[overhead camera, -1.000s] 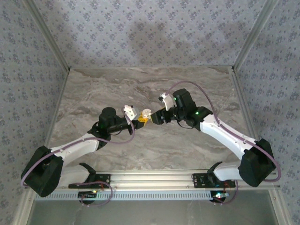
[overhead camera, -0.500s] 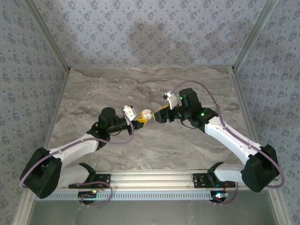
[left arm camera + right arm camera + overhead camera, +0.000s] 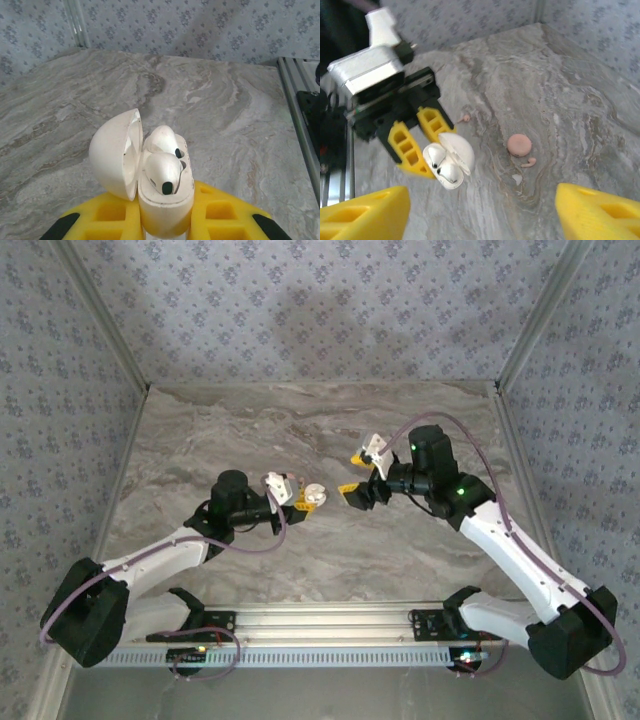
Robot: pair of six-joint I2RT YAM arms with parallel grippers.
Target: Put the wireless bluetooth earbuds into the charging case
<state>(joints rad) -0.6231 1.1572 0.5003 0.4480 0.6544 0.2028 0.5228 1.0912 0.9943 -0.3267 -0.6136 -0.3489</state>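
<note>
The left claw (image 3: 299, 503) is clamped on the open white case (image 3: 166, 212), both earbuds (image 3: 161, 172) seated inside it, while the right claw (image 3: 352, 492) gapes empty, apart at the case's 3 o'clock.

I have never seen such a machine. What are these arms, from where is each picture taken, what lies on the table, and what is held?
These are two robot arms bolted at the near edge of a marble-patterned table. One picture is from a fixed camera above and behind them. The other two come from a camera on each wrist, so the yellow fingers at the bottom are that arm's own. The left gripper is shut on a white charging case, lid open, both earbuds sitting inside. The right gripper is open and holds nothing. On the table lie a small pink disc and a few tiny bits near it.
</note>
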